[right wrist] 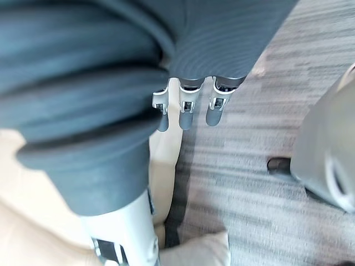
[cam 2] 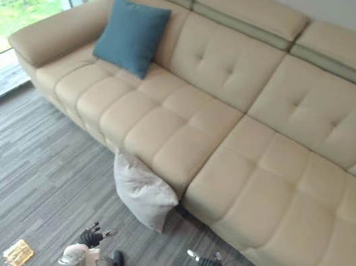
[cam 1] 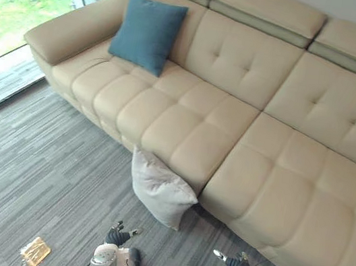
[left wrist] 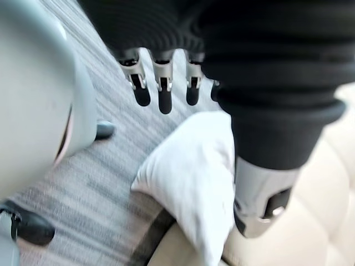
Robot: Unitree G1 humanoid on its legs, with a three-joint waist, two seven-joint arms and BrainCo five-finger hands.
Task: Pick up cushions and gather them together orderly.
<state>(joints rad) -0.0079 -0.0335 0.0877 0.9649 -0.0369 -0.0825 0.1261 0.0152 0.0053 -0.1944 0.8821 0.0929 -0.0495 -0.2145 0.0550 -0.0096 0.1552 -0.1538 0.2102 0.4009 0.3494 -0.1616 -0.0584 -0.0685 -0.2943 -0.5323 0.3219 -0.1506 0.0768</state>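
On the floor point(cam 1: 36, 164), against the front of the beige sofa point(cam 1: 261, 167), a white cushion point(cam 1: 158, 188) is leaning, with one corner reaching up to the seat edge and its lower corner resting on the floor. It is sitting just left of the seam between two seat sections. At the sofa's left end, a blue cushion point(cam 1: 147, 32) is standing upright on the seat and leaning back against the backrest, just beside the armrest. The two cushions are lying well apart, one up on the seat and one down on the floor.

At the bottom edge of the eye views, both hands are hanging low over the floor, near the white cushion but not touching it. The left hand point(cam 1: 117, 236) is hovering on the robot's side of the cushion's lower corner. In its wrist view its fingers point(left wrist: 165, 97) are pointing out straight, side by side, with the thumb point(left wrist: 260, 205) standing apart and nothing between them. The white cushion is showing past them. The right hand point(cam 1: 236, 262) is hanging further right, before the sofa front. Its fingers point(right wrist: 186, 113) are likewise stretching out straight and holding nothing.

A small yellow thing point(cam 1: 35, 252) is lying on the floor left of the left hand. Beyond the armrest, a window point(cam 1: 4, 29) is showing greenery.
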